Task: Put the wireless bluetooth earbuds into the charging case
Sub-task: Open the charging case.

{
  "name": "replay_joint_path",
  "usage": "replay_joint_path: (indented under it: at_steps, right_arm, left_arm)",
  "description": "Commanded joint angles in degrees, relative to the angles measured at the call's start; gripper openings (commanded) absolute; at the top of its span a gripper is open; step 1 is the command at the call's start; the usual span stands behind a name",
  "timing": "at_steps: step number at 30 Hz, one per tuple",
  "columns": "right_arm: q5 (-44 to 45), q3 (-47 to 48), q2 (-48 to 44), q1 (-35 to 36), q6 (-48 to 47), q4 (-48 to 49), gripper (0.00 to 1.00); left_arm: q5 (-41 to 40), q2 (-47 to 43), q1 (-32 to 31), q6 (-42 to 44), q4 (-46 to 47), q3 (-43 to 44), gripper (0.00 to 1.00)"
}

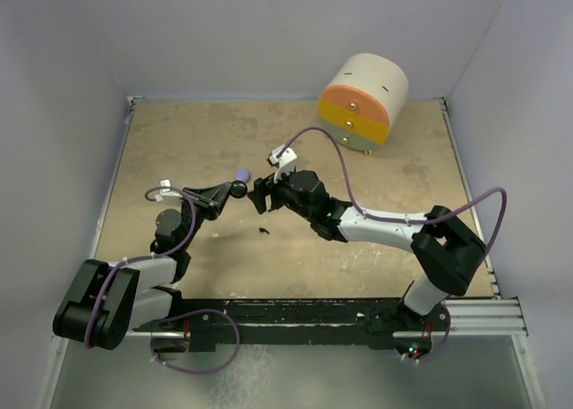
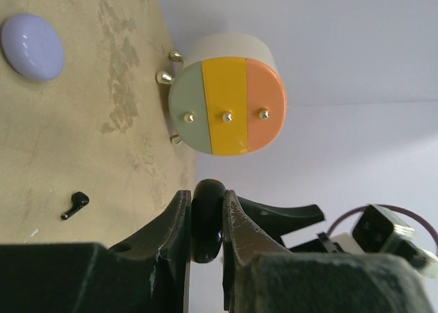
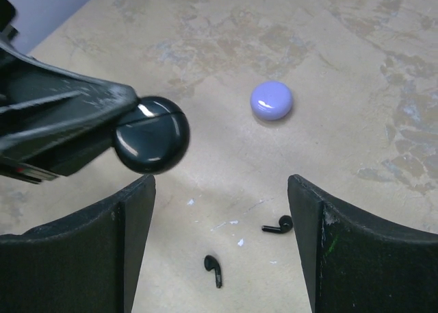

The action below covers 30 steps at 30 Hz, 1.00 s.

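Currently the left gripper (image 2: 206, 198) is clenched on the black charging case (image 3: 152, 135), holding the round puck out toward the right arm, apparently clear of the tabletop (image 3: 205, 25). Its lid seam looks closed.

The right gripper (image 3: 220, 190) is released, with its jaws wide and nothing between them. It hovers over 2 black earbuds lying loose on the tabletop. In the right wrist view, the first earbud (image 3: 278, 225) sits just inside the right finger, with its stem crosswise and pointing at the other finger. The second earbud (image 3: 214, 270) lies nearer the wrist, its stem running roughly along the fingers.

Both earbuds lie below the right gripper, which is the nearer and the free one. A lavender charging case (image 3: 272, 100) rests beyond them, well apart.
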Motion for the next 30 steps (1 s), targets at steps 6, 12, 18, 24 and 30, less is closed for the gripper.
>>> replay_joint_path:
  at_steps: [6, 12, 18, 24, 30]
  right_arm:
    - [2.9, 3.2, -5.6, 1.7, 0.4, -1.0, 0.80]
    - [3.0, 4.6, 0.1, 1.8, 0.6, 0.4, 0.80]
    - [1.3, 5.2, 4.6, 1.8, 1.8, 2.9, 0.80]
    - [1.4, 4.9, 5.5, 1.8, 1.9, 4.6, 0.80]
    - [2.2, 5.5, 5.3, 1.8, 2.1, 2.8, 0.80]
  left_arm:
    - [-1.0, -0.4, -0.1, 1.4, 0.2, 0.7, 0.00]
    - [-0.3, -1.9, -0.1, 0.9, -0.7, 1.1, 0.00]
    - [-0.1, -4.8, -0.2, 0.2, -2.4, 0.7, 0.00]
    - [0.3, -6.7, -0.2, -0.1, -3.8, 0.2, 0.00]
    - [-0.2, -7.1, -0.2, -1.0, -3.4, -0.3, 0.00]
